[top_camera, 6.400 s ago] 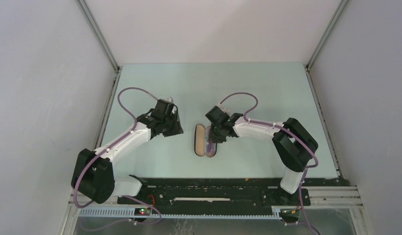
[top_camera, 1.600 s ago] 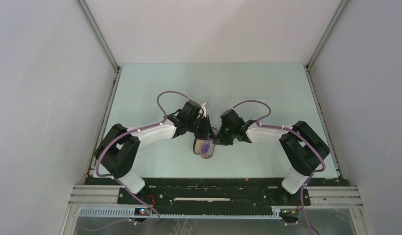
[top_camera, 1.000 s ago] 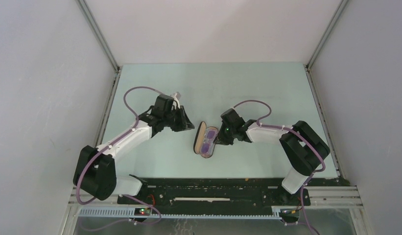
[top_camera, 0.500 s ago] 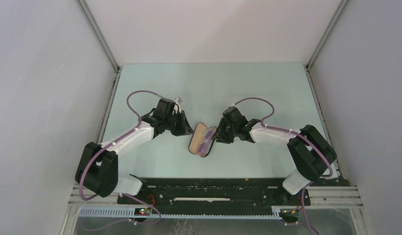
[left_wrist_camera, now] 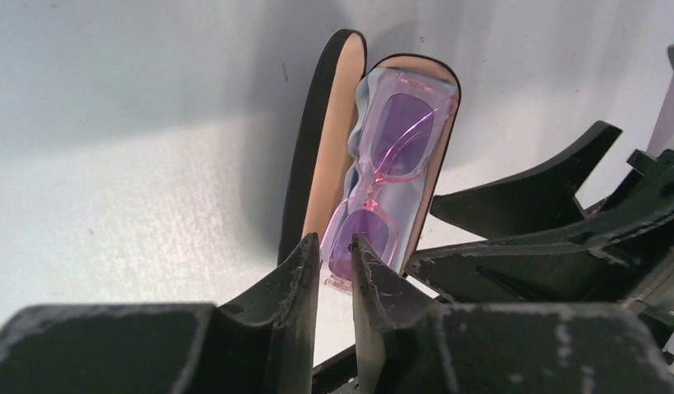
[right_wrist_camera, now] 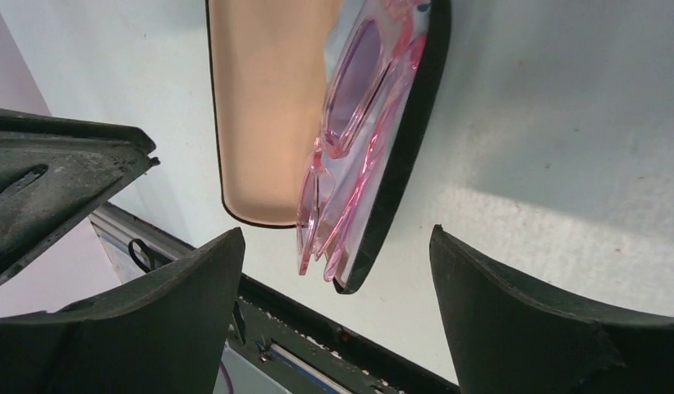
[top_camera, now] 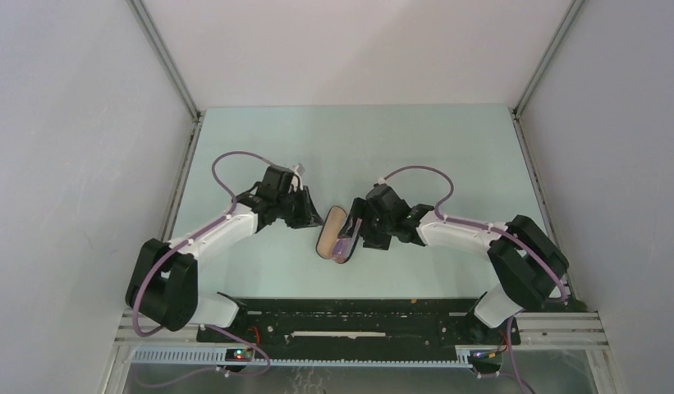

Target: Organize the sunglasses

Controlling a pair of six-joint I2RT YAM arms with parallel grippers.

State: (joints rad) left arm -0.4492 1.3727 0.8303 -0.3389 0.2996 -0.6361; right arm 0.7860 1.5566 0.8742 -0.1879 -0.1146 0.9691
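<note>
An oblong black case point(top_camera: 332, 231) lies open in the middle of the table, its tan-lined lid point(left_wrist_camera: 329, 148) standing to the left. The pink sunglasses point(top_camera: 346, 244) point(left_wrist_camera: 391, 156) point(right_wrist_camera: 358, 74) lie folded in the case's base on a light blue cloth point(left_wrist_camera: 367, 89). My left gripper point(top_camera: 314, 216) point(left_wrist_camera: 333, 245) stays just left of the case, jaws a narrow gap apart with nothing between them. On the case's right side, my right gripper point(top_camera: 360, 233) point(right_wrist_camera: 335, 238) stands wide open, its fingers spread around the near end of the case without touching it.
The black mounting rail point(top_camera: 358, 316) point(right_wrist_camera: 276, 328) runs along the table's near edge, close behind the case's near end. Grey walls and aluminium frame posts point(top_camera: 167, 61) enclose the table on three sides.
My right gripper has opened wide and moved up slightly. The case has shifted slightly left and turned a little. My left arm has moved slightly right, toward the case.
</note>
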